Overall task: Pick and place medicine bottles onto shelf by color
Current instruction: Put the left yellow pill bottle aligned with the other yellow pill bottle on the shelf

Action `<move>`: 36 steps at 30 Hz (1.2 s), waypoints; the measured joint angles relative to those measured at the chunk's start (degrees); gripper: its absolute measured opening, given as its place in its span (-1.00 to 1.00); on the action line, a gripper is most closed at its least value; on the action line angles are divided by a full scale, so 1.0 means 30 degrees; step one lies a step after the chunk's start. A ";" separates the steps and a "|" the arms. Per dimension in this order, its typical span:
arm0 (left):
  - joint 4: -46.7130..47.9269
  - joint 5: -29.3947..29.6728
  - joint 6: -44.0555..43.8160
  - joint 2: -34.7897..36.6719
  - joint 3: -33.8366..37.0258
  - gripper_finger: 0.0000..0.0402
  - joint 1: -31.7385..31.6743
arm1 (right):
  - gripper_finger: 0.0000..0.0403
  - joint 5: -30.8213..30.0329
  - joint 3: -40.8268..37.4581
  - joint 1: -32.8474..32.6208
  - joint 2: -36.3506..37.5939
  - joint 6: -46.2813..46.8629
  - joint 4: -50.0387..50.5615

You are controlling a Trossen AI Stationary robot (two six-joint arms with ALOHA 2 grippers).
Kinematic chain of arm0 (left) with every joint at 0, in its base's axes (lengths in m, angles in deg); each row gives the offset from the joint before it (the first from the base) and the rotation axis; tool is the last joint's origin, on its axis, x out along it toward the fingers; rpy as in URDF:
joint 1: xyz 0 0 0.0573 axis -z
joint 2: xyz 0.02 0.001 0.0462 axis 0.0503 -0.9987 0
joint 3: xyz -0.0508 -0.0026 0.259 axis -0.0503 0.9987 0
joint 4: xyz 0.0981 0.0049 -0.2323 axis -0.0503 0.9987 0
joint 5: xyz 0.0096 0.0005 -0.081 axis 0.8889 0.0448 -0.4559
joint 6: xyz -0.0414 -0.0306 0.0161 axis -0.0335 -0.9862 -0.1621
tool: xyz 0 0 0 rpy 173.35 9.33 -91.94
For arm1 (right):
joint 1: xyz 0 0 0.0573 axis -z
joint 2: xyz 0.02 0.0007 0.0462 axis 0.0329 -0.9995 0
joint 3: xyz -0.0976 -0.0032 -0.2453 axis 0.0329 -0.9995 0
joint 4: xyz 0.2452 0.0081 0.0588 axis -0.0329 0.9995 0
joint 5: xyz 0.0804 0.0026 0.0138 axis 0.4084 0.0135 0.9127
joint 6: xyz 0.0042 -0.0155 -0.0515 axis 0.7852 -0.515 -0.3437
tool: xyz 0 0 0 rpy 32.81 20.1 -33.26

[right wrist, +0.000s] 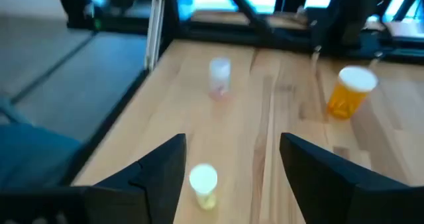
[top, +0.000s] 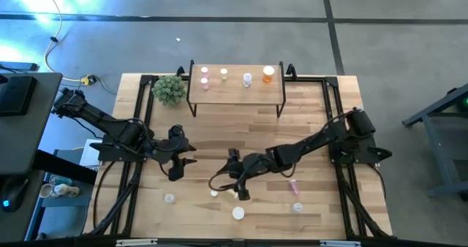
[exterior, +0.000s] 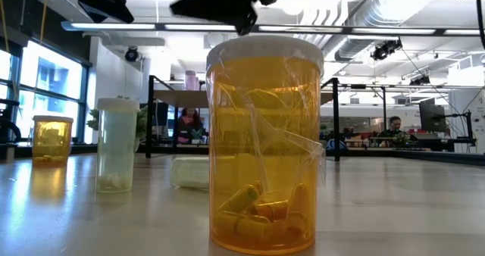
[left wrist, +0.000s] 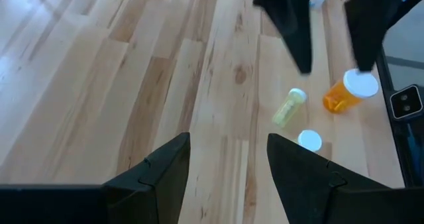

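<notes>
Medicine bottles — five white-capped ones already stand on the small light-wood shelf (top: 235,90), and the orange translucent bottle (top: 238,213) waits near the table's front edge. My right gripper (top: 239,183) hovers just behind it, fingers wide and empty — my left gripper (top: 178,159) gapes empty too.

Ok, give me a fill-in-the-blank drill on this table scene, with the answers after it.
1. The shelf holds ___ bottles.
2. The bottle at the shelf's right end is ___.
3. The plant sits at the shelf's ___ end.
4. The pink bottle beside the right arm is lying ___.

Answers: five; orange; left; down
</notes>
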 joint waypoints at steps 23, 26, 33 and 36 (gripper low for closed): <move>-0.0037 -0.0007 0.0044 -0.0007 0.0000 -0.04 -0.0007 | 0.17 0.2351 0.5210 -0.0007 -0.6019 -0.2131 0.2902; -0.0015 -0.0007 0.0044 -0.0003 0.0000 -0.04 -0.0007 | 0.17 0.2351 0.5188 0.0000 -0.6019 -0.2080 0.3061; 0.0006 -0.0007 0.0044 0.0000 0.0000 -0.04 -0.0007 | 0.17 0.2351 0.5181 0.0000 -0.6033 -0.2077 0.3606; 0.0006 -0.0007 0.0044 -0.0001 0.0007 -0.04 -0.0007 | 0.17 0.2351 0.5181 0.0000 -0.6033 -0.2184 0.3597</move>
